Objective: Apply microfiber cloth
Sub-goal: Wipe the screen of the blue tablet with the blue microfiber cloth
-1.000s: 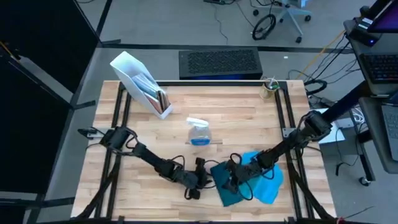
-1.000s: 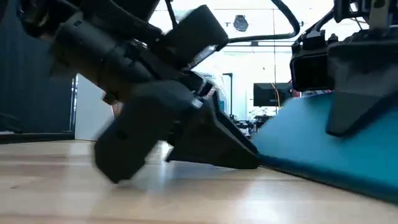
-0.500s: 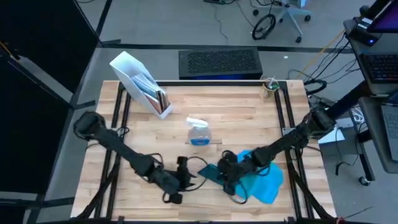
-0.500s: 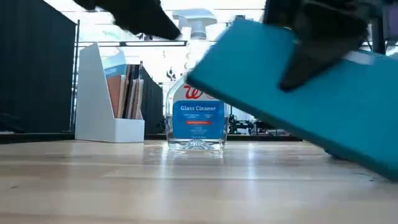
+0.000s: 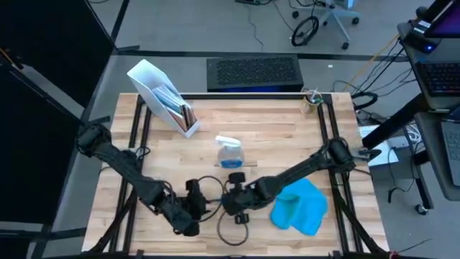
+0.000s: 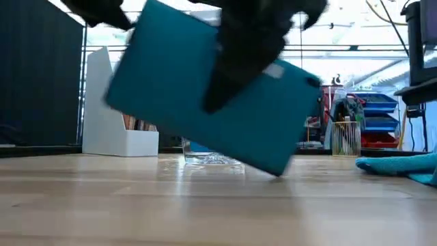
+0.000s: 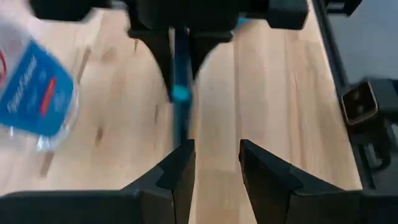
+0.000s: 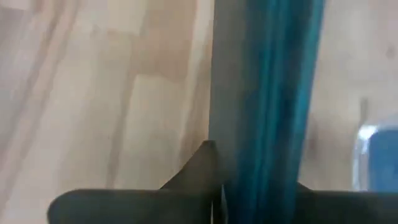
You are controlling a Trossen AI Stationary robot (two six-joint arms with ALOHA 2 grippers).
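Tablet (image 6: 212, 102), flat and rectangular with a teal face and thin dark edge, hangs tilted above the wood; we see the right gripper (image 8: 217, 180) clamped on it, jaws closed tight against both faces, the slab running edge-on straight out from between them. From the low view the tablet is clear of the table, one lower corner nearest the boards.

Left gripper (image 7: 214, 165) sits just in front of the right one, its jaws parted a little with nothing between them; we note the tablet's thin edge lined up just beyond its dark, blunt fingers (image 7: 177, 174).

Microfiber cloth (image 5: 300, 208), bright sky-blue, soft and rumpled into a loose heap, lies on the table behind the right gripper's jaws, beside the right arm's forearm and apart from the tablet. In the low view only its fuzzy edge shows at the far side.

Spray bottle (image 5: 231, 152), clear plastic with a blue "Glass Cleaner" label, stands upright beyond both jaw pairs. White file holder (image 5: 159, 96) with a slanted top holds a few folders farther off.

Table (image 5: 280, 137) is pale butcher-block wood with visible grain, framed by black rails. Beyond it we record a black keyboard, a wire pen cup (image 6: 345, 137), grey floor, cables and blue storage bins.
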